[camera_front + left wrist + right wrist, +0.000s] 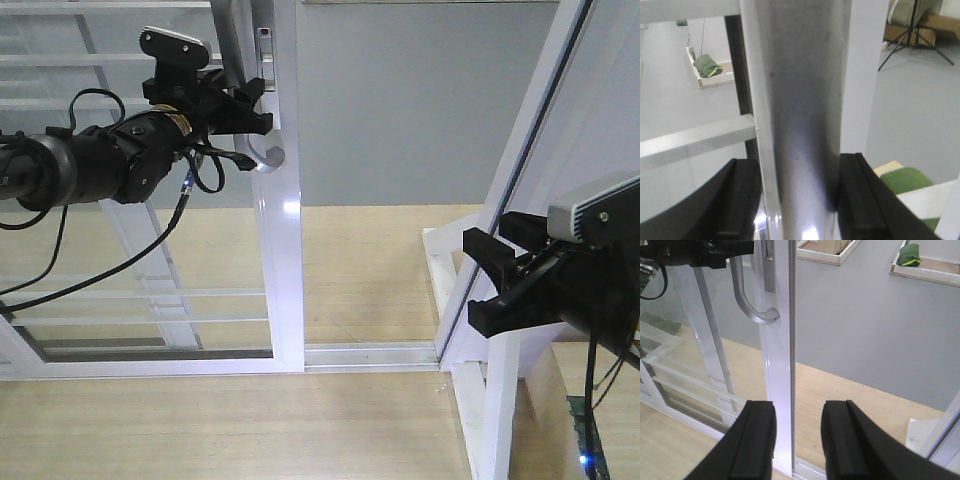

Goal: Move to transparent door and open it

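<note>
Left gripper (254, 105) clamped on curved grey handle (800, 125) of transparent door (285, 260), right gripper (797, 440) fingers spread wide, well apart from door

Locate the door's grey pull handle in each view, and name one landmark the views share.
Exterior front-facing: upper left of centre, pull handle partly hidden by the left gripper, curved foot showing.
Left wrist-mounted: pull handle fills the centre, upright between the left gripper's fingers.
Right wrist-mounted: upper left, pull handle curving into the white stile.
Shared landmark: that white stile, beside the handle.
</note>
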`<state>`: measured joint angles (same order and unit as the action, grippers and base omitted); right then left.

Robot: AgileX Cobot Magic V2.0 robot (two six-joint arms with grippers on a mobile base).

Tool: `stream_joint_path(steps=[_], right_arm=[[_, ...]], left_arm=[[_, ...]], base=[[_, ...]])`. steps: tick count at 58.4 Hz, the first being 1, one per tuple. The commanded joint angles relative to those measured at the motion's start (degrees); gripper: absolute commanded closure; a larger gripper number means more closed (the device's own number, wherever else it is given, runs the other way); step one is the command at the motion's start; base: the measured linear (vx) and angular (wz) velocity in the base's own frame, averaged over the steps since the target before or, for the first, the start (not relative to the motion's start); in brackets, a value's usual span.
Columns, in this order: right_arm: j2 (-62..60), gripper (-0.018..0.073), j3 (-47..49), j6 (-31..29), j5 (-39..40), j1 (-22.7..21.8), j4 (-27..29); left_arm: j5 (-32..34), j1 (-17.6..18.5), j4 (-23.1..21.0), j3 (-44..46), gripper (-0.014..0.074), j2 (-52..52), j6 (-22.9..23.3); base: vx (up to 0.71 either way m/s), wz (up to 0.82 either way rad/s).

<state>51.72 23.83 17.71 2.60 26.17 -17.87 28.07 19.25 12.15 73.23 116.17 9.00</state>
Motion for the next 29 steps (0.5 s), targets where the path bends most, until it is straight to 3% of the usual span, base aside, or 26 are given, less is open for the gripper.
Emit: stream_joint_path(steps=[1, 15, 29], right_arm=[[-0.5, 0.0250, 1.6, 0.1, 4.0, -0.3, -0.2], [-0.5, 0.0250, 1.6, 0.1, 3.9, -0.3, -0.2], [-0.5, 0.0250, 1.6, 0.1, 2.5, -0.3, -0.2]], left_arm=[[0.2, 0.2, -0.9, 1.9, 0.0189, -4.2, -3.0], [-0.3, -1.2, -4.8, 1.9, 0.0199, -4.5, -4.4], [-0.3, -3.4, -5.9, 1.9, 0.0199, -4.5, -4.3]], base=[[0.00, 0.00], [0.00, 0.00], [0.00, 0.00]])
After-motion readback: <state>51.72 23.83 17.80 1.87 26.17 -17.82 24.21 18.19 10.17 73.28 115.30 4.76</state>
